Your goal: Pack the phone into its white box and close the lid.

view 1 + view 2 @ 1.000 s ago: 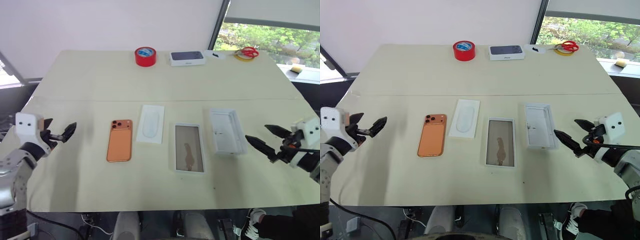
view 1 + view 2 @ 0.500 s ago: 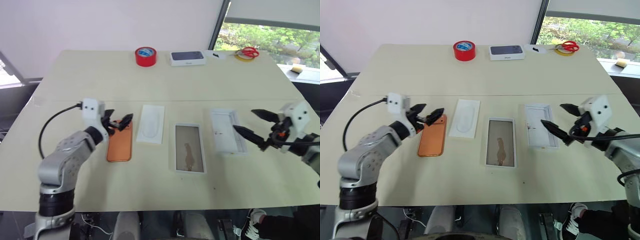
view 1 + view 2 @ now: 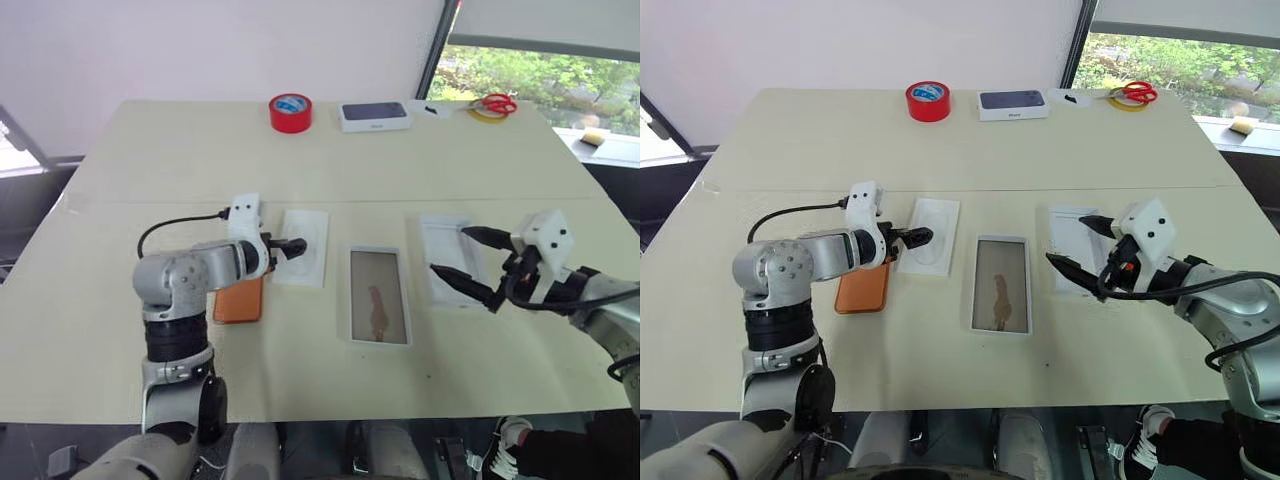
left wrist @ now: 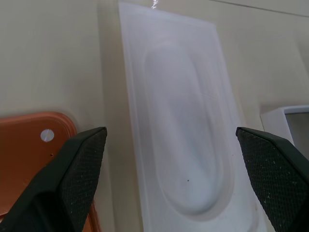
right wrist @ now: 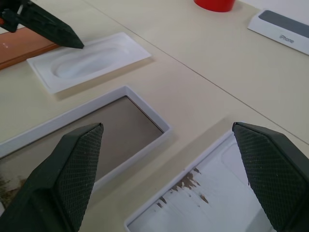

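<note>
The orange phone (image 3: 238,300) lies flat at the table's middle left, its far end hidden under my left arm. My left gripper (image 3: 285,247) is open above the phone's far end, its tips reaching over a white moulded tray (image 4: 183,145). The white box (image 3: 378,252) lies open to the right of the tray, with a brownish floor inside its raised rim. Further right a second white shell, the lid (image 3: 447,262), lies hollow side up. My right gripper (image 3: 450,251) hovers open well above the lid with nothing between its fingers.
At the far edge stand a red tape roll (image 3: 291,112), a white box with a dark phone picture (image 3: 374,116), and red scissors on a yellow ring (image 3: 492,105). The table's near edge runs just behind my arms.
My left arm swung right from the table's left side to above the phone's far end and the tray. My right gripper moved left over the lid. Both stayed open.
</note>
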